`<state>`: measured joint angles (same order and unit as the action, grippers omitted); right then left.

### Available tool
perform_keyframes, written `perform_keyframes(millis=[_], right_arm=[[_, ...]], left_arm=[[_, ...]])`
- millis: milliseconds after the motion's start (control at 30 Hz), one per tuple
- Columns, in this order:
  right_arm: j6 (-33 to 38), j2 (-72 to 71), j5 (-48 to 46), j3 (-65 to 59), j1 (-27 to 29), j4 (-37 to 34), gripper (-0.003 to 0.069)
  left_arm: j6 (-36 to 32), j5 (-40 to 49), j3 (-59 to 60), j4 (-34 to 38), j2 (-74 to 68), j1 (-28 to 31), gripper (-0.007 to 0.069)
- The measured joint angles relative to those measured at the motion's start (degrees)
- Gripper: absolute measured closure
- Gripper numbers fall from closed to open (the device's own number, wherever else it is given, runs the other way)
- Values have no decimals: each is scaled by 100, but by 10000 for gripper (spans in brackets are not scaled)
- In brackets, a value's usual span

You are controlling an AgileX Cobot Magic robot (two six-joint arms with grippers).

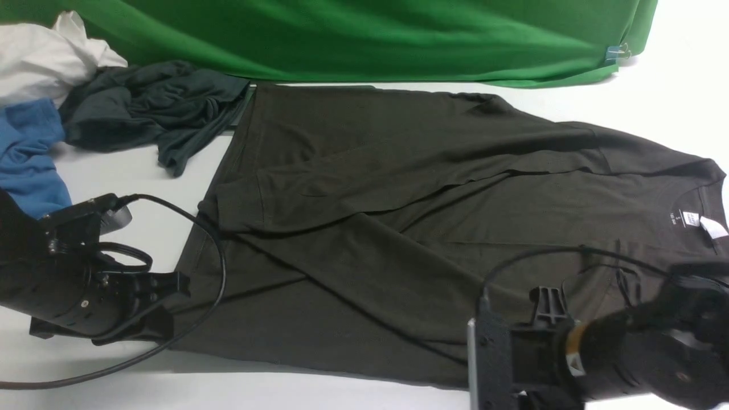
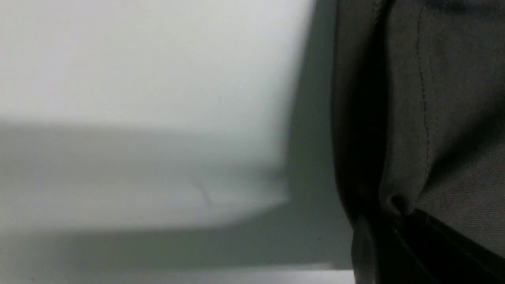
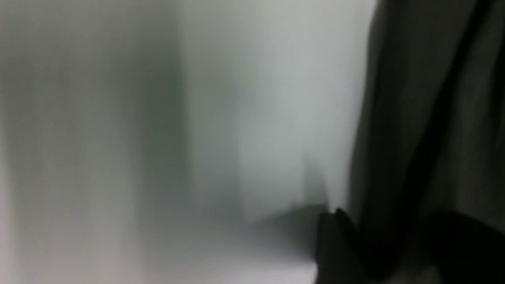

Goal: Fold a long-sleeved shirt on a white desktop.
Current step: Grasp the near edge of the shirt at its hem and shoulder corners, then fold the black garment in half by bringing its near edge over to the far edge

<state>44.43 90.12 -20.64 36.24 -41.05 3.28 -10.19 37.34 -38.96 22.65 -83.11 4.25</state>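
- Shirt (image 1: 398,228) lies flat across the tabletop (image 1: 678,91), collar to the right and hem to the left. Both sleeves are crossed over the body, likely to make a neat rectangle.
- Left gripper (image 1: 168,304): jaws pinched closed on the hem's near corner, apparently to lift that edge.
- Right gripper (image 1: 490,367) sits at the shirt's near edge towards the collar. Its jaws are partly open and closing.

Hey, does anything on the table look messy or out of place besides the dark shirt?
Yes. At the far left of the white desktop, a white garment, a blue garment and a teal-grey garment lie crumpled in a heap; the teal-grey one sprawls right up to the far corner of the long-sleeved shirt.
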Motion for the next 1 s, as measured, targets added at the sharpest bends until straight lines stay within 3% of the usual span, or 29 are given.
perform_keyframes(millis=[100,233,733,1000], right_arm=[[-195,69,-502,232,-15,0,568],[-337,-139,-1090,444,-15,0,624],[-2165,-2253,-1829,355,-15,-58,629],[-2285,-3042,-2116,94,-8,-624,632]], left_arm=[[-11,41,0,0,4,0,592],[-23,138,0,0,72,0,592],[433,1285,87,-698,2041,0,592],[473,1470,509,-801,2943,0,592]])
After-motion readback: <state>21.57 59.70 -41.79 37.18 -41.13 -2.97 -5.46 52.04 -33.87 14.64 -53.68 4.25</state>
